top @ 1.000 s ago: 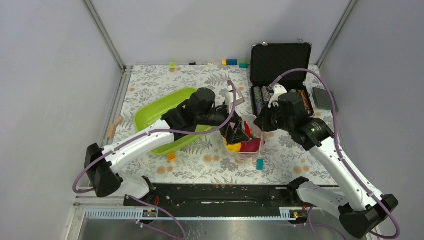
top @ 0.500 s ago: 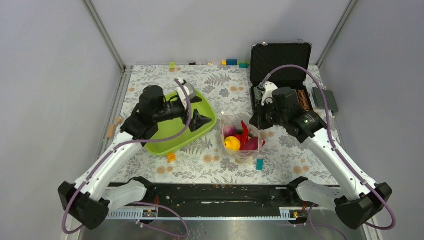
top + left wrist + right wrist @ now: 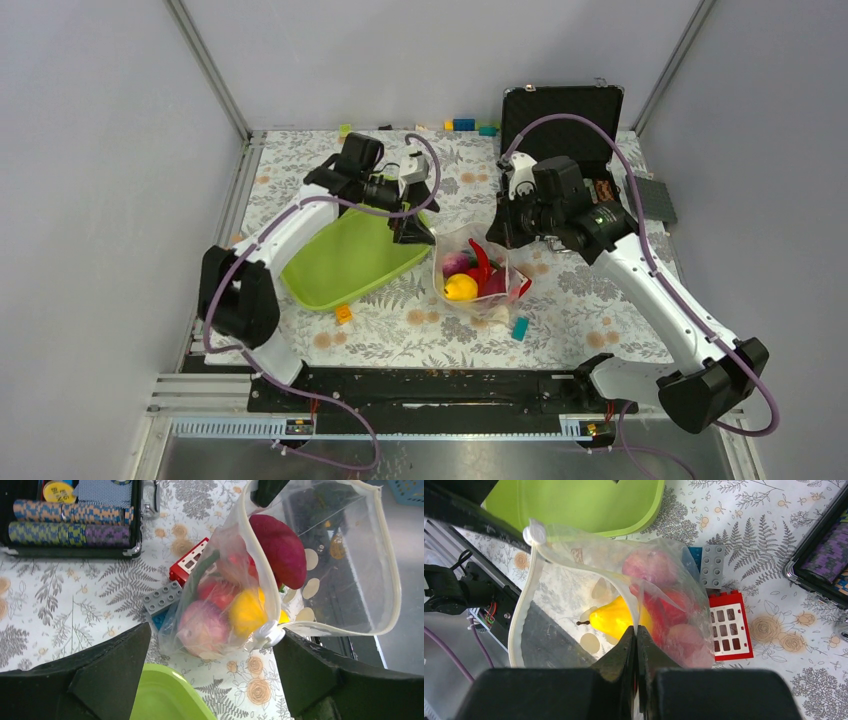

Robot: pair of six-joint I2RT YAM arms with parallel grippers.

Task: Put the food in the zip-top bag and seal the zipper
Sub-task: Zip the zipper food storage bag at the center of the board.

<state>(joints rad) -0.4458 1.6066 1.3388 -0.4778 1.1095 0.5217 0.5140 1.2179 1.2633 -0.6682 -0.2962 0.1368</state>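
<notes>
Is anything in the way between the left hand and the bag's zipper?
Nothing that shows. The open left hand faces the zipper on the bag directly; only the rim of the green tub sits lower down.

**Two White-and-Black Arms**

Built as a left arm (image 3: pixel 290 225) and a right arm (image 3: pixel 655 290), each from long, smooth white tubes. Joined by chunky black knuckles, round like cans. Bolted down on fat black blocks at the bottom end. Strung with a thin purple cable (image 3: pixel 560 117) along each arm, curling up in a big loop near the top. Fitted with a small white box (image 3: pixel 413 166) close to each wrist. Tipped with a left claw (image 3: pixel 412 232) and a right claw (image 3: pixel 635 630), both dull black. Made of two thick wedge fingers per claw, flat inside, a little grainy up close.
</notes>
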